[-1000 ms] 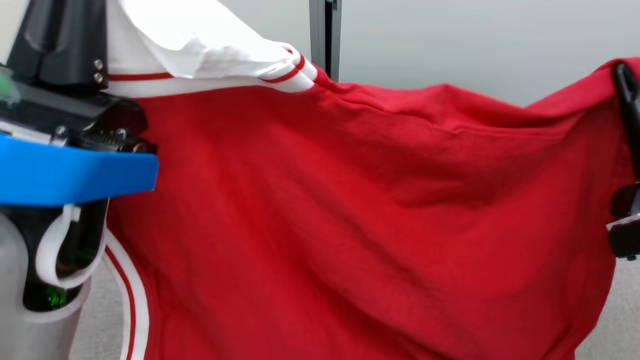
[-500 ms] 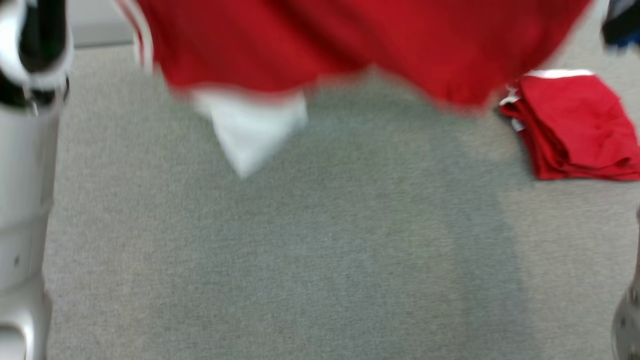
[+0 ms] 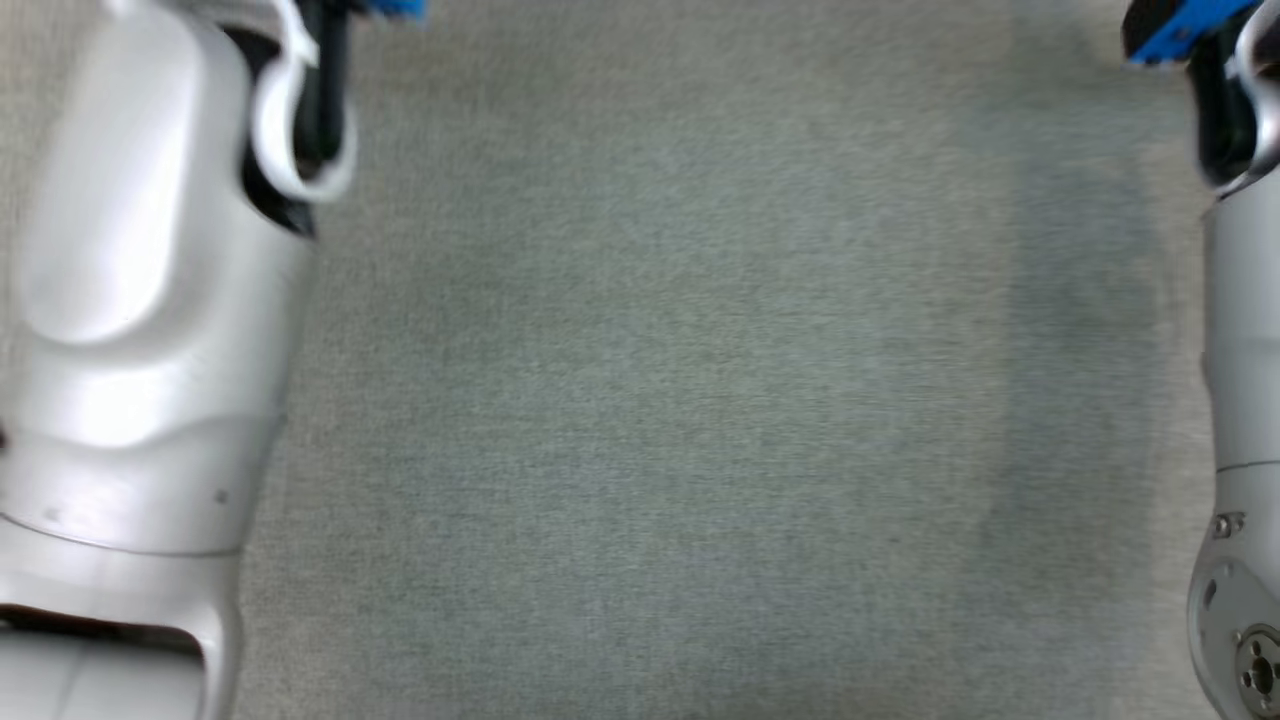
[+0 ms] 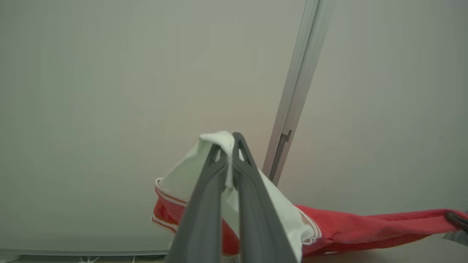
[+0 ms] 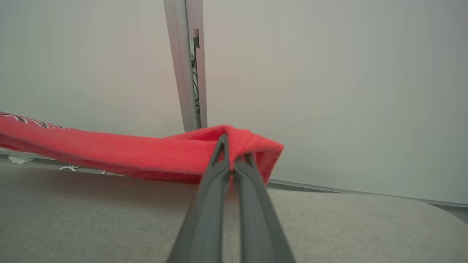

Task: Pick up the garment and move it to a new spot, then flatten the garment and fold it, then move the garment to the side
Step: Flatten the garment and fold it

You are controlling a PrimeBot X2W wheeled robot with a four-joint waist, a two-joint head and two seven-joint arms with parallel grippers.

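Note:
The garment (image 4: 365, 226) is red with a white sleeve and red-and-white striped trim, and it hangs stretched between my two grippers. In the left wrist view my left gripper (image 4: 226, 142) is shut on the white part (image 4: 281, 208), with cloth bunched over its tips. My right gripper (image 5: 234, 151) is shut on a folded red edge of the garment (image 5: 109, 153), which runs off to the left above the floor. In the head view my two pale forearms (image 3: 140, 300) (image 3: 1240, 350) stand at the left and right edges.
Grey carpet (image 3: 650, 400) lies between the forearms. A pale wall with a vertical metal post (image 5: 186, 73) (image 4: 292, 109) stands ahead of both grippers. Thin cables (image 5: 69, 168) lie at the wall's foot.
The head camera has tilted down from the hanging garment to bare carpet, so the garment has left that view. Both grips look unchanged.

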